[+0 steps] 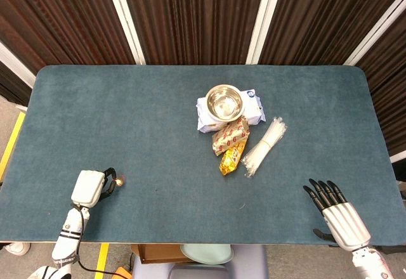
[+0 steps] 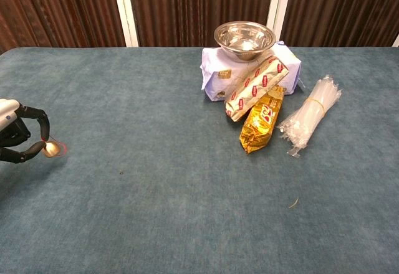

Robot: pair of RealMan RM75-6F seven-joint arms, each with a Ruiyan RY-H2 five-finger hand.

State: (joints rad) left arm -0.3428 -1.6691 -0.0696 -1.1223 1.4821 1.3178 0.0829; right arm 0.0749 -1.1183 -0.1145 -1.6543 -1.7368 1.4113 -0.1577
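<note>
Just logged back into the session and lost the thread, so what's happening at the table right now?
The left hand pinches a small gold ball between its fingertips near the table's left front corner. The right hand holds nothing, fingers straight, at the right front edge. Further back sits a steel bowl on a white pack, with a red-and-white wrapper, a gold snack bag and a bundle of clear straws beside them, none of them touched by either hand.
</note>
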